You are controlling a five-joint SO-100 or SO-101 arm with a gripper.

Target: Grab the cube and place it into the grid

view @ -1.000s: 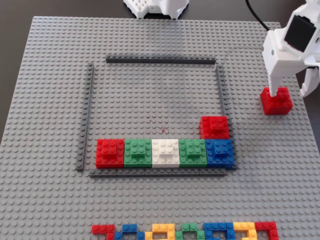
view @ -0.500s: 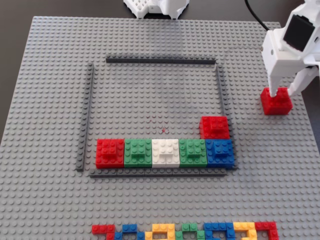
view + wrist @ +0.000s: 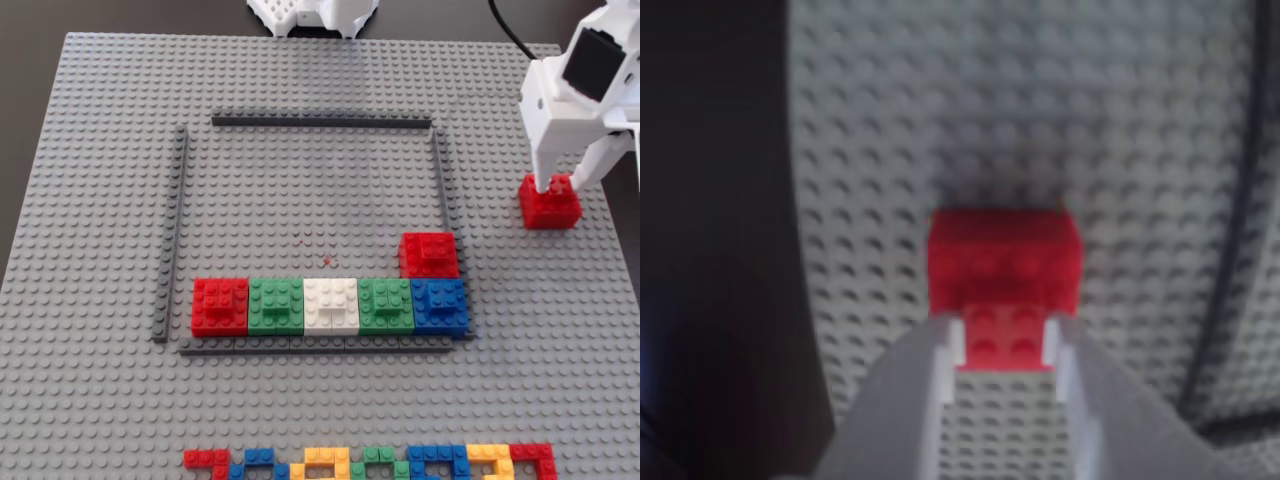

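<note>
On the grey baseplate point(image 3: 100, 150), the end effector point(image 3: 1004, 335) grips the cube point(image 3: 1004, 262), near edge hidden.

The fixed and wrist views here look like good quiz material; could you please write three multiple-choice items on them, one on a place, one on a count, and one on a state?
1. Where is the cube the gripper is on?
A. Inside the grid
B. Outside the grid, right of its right strip in the fixed view
C. On the multicoloured strip

2. How many blocks lie inside the grid?
A. Four
B. Five
C. Six

3. How do the gripper's fingers stand?
A. Closed on the cube's raised top brick
B. Wide open above bare baseplate
C. Holding a green block

Answers: 1 B, the cube sits beyond the right strip. 2 C, a row of five plus one red above the blue. 3 A, the wrist view shows fingers flanking the brick.
</note>
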